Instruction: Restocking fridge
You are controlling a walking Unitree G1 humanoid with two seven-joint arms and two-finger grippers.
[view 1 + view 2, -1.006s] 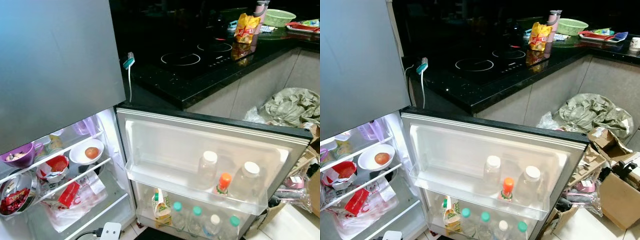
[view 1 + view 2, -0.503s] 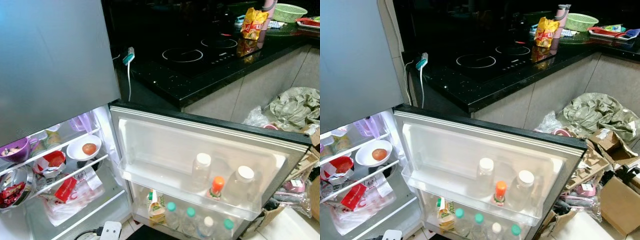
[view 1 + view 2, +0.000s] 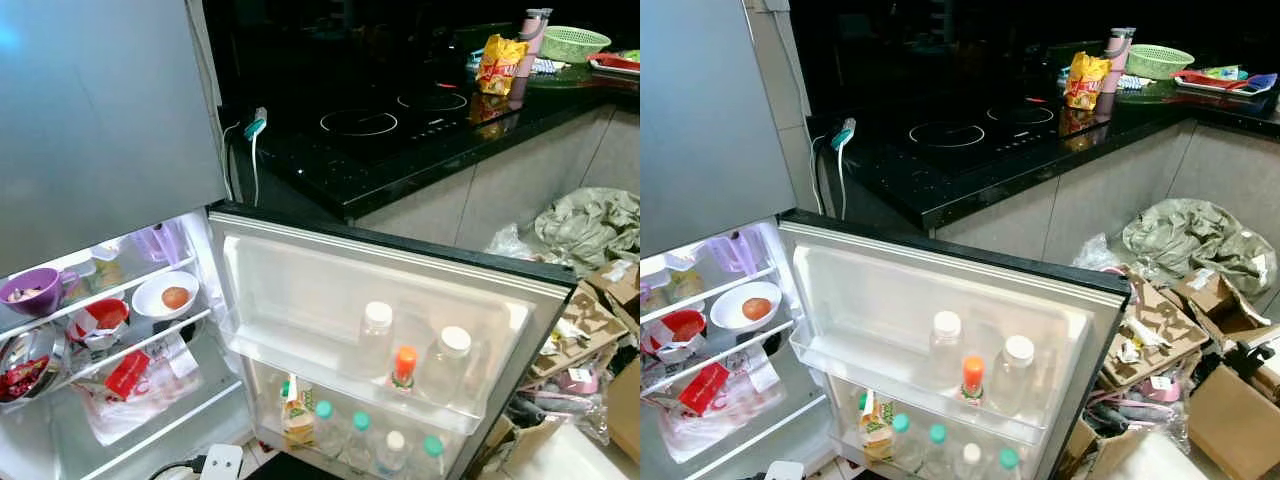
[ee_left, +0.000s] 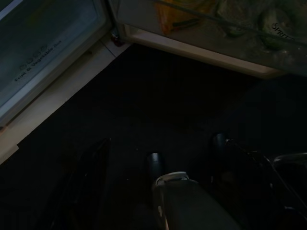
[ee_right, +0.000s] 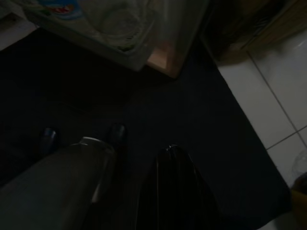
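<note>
The fridge stands open before me, its lit shelves [image 3: 120, 340] at the lower left. They hold a white bowl with a round orange fruit [image 3: 175, 297], a purple cup [image 3: 30, 291], a steel bowl [image 3: 25, 372] and red packets [image 3: 127, 373]. The open door [image 3: 390, 300] carries two clear white-capped bottles [image 3: 372, 335] and an orange-capped bottle [image 3: 404, 366] on its upper rack. A carton [image 3: 293, 420] and several green-capped bottles [image 3: 322, 428] fill the lower rack. My left gripper [image 4: 134, 158] and right gripper [image 5: 134, 143] hang low over a dark floor mat by the door's foot.
A black counter with an induction hob [image 3: 380, 120] runs behind the door, with a yellow snack bag [image 3: 497, 62], a pink tumbler [image 3: 533, 28] and a green basket [image 3: 574, 42]. Cardboard boxes [image 3: 1230, 400] and crumpled cloth [image 3: 1190, 240] clutter the floor at the right. A charger cable [image 3: 252, 150] dangles by the fridge.
The whole picture has shifted, so the camera moved: the fridge door now lies further left and more floor clutter shows at the right. Nothing in the fridge has moved.
</note>
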